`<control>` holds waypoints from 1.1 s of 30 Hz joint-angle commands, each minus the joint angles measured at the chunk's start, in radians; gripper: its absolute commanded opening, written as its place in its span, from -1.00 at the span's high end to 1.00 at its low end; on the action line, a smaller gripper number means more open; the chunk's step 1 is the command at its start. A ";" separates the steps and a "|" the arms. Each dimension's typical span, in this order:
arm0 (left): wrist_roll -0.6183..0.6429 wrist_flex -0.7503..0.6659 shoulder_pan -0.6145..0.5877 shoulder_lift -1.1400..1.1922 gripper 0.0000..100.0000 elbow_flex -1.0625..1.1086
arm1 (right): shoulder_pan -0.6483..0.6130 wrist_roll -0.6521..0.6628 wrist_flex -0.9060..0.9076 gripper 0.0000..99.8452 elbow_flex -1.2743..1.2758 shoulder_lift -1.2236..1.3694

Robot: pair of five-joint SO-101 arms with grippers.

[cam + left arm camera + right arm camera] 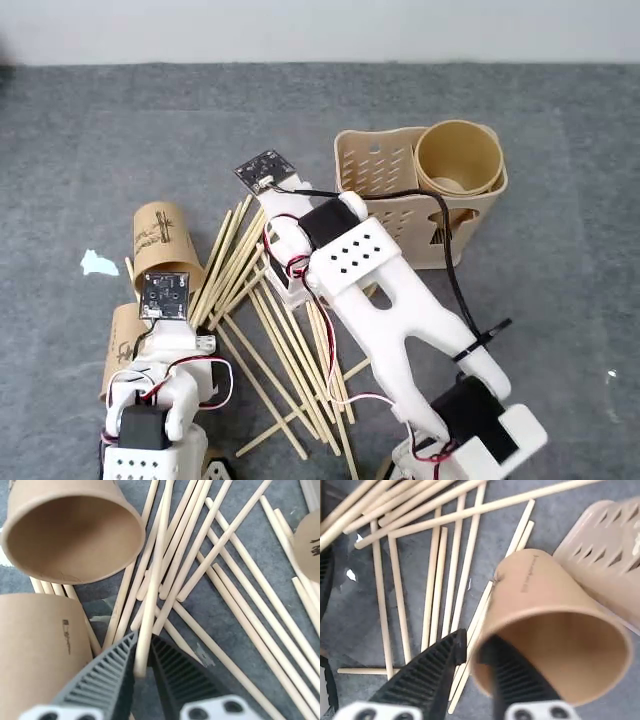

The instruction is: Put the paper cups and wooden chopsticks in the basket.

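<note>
Right claw [473, 640], clamped on a paper cup [550, 625] near the basket [605, 545], should lift high; left claw [143, 637] pinches one chopstick [155, 580].

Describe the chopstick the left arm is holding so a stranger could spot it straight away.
Find the two paper cups lying on their sides on the grey table by the left arm. In the chopstick pile beside them, one chopstick passes the open-mouthed cup at its rim. It alone has its end clamped in the left pincer.
</note>
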 commanded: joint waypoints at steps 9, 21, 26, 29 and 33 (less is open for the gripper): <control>0.002 0.003 -0.002 -0.015 0.98 -0.008 | 0.005 -0.003 0.087 0.98 -0.054 -0.174; 0.002 0.003 -0.002 -0.015 0.98 -0.008 | 0.013 0.130 0.249 0.98 -0.054 -0.568; 0.002 0.003 -0.002 -0.015 0.98 -0.008 | 0.030 0.213 0.252 0.98 -0.077 -0.696; 0.002 0.003 -0.002 -0.015 0.98 -0.008 | 0.101 0.255 0.257 0.98 -0.144 -0.720; 0.002 0.003 -0.002 -0.015 0.98 -0.008 | 0.208 0.324 0.285 0.98 -0.275 -0.710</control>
